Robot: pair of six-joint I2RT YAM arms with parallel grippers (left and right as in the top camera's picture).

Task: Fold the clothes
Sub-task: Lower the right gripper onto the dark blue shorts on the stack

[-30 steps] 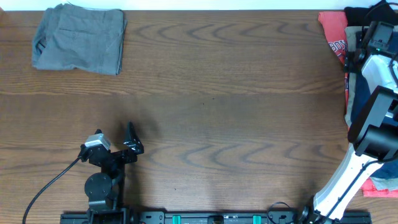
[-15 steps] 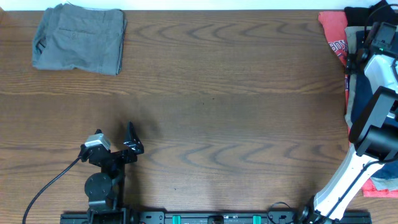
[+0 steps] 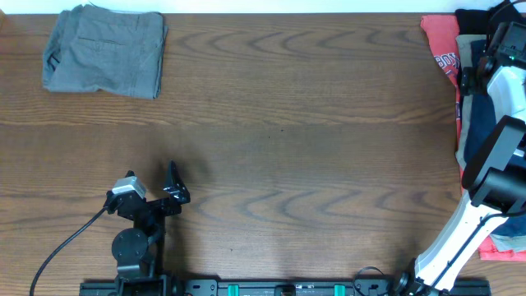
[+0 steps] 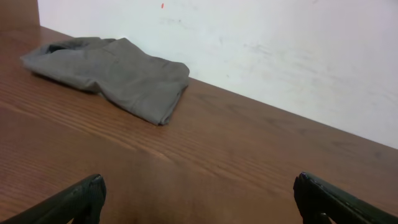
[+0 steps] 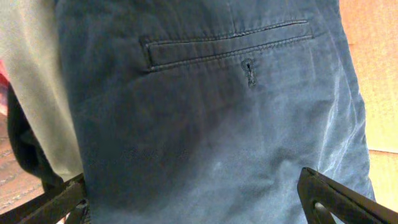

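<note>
Across the brown worktop [image 3: 312, 123] almost nothing has changed in the last second. Only the right arm [image 3: 485, 164] differs: its wrist end has crept slightly toward the far right corner. The left arm [image 3: 136, 218] and the folded cloth at the far left sit exactly as they did.

The right arm rises from its base at the near right edge and bends at the elbow. It reaches away over the heap of clothes [image 3: 468, 90] piled along the right edge. The left arm is tucked in on itself near the front left, its wrist pointing toward the far side.

In that heap the navy shorts [image 5: 205, 124] fill the right wrist view, a welt pocket with a buttonhole showing (back side up, then). A beige garment [image 5: 31, 81] lies against their left side, and a red printed garment [image 3: 440, 45] lies on the heap's worktop side. A black garment [image 3: 475, 18] sits at the far corner. The grey garment [image 3: 103, 51] lies folded at the far left corner, well apart from both arms.

The right gripper [image 5: 199, 199] hangs just over the navy shorts with its fingers spread wide and nothing held. The left gripper [image 4: 205, 202] is likewise wide open over bare wood, holding nothing.
</note>
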